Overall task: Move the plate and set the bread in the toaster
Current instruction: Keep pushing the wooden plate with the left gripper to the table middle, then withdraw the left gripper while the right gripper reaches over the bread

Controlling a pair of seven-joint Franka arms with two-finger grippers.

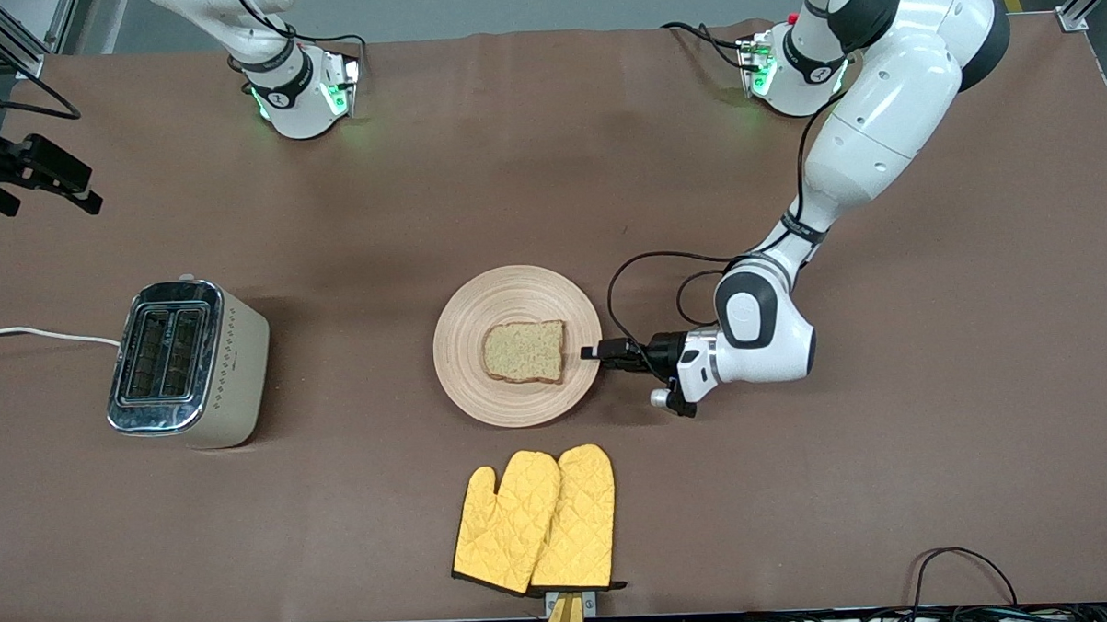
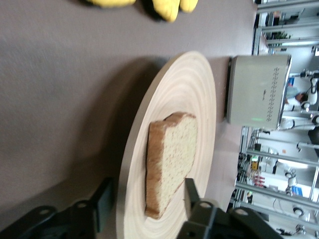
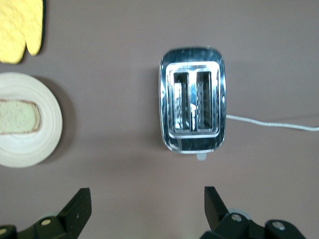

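Bread (image 1: 524, 351), one squarish slice of speckled tan crumb with a darker brown crust, is lying flat on the round, pale wooden plate with ring grooves (image 1: 482, 387) in the middle of the brown tabletop (image 1: 891, 483). I am reaching my left claw (image 1: 601, 353) in low from the left arm's end of the tabletop, so that it is sitting at the plate's rim. In the left wrist view my fingers (image 2: 103, 204) are standing apart with the plate's edge between them, one above the rim near the slice and one below it; I cannot tell whether either is touching the wood.

My right claw (image 3: 144, 206) is hanging high over the cream-beige two-slot toaster with the shiny chrome top (image 1: 187, 362), its fingers spread wide and holding nothing. That toaster is standing upright toward the right arm's end of the tabletop, well apart from the plate, its white cord (image 1: 39, 333) running off toward the tabletop's edge. Both slots are facing up.

A pair of quilted yellow oven mitts (image 1: 535, 522) is lying nearer to the front camera than the plate, close to the tabletop's edge.
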